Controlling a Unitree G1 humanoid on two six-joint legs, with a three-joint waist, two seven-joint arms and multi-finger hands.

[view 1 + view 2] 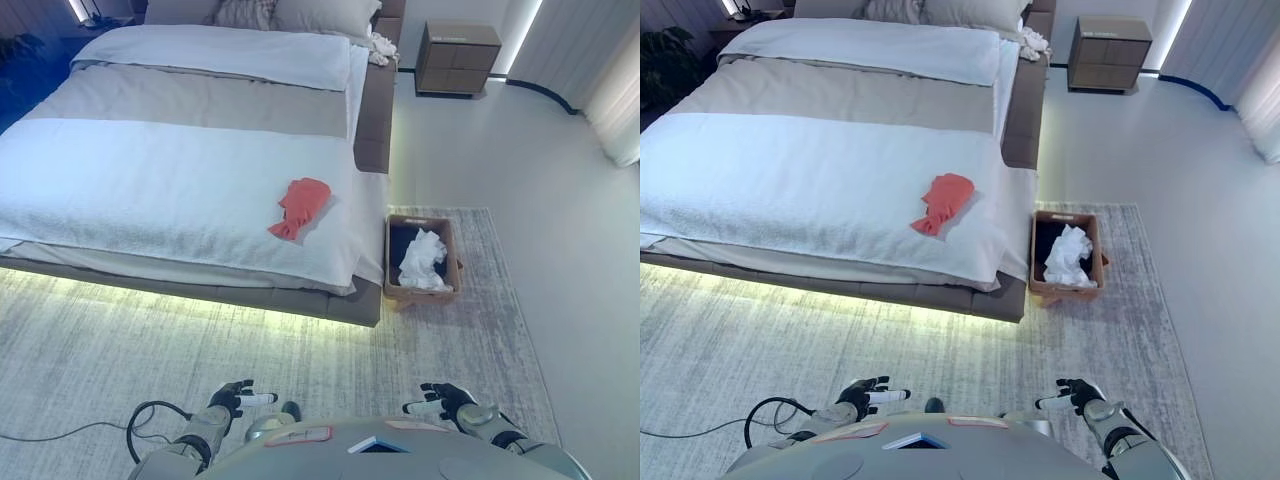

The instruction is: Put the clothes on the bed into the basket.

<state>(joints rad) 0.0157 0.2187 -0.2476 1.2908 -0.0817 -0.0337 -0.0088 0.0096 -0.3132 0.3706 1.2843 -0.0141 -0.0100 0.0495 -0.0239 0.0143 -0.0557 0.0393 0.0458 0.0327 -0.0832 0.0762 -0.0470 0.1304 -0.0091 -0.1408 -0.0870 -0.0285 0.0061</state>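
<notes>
Grey patterned rug [100,350] laid on floor. Wooden nightstand [457,58] placed against far wall. Pillows [325,14] stacked at headboard. White curtain [620,110] hung at right edge.

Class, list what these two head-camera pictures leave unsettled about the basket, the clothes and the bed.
- Basket: the white cloth covers part of the inside in both views, so anything beneath is hidden.
- Red garment: crumpled and too small to tell its type.
- White bundle at the bed's head: too small to identify.
- Bed's left side: cut off by the edge.
</notes>
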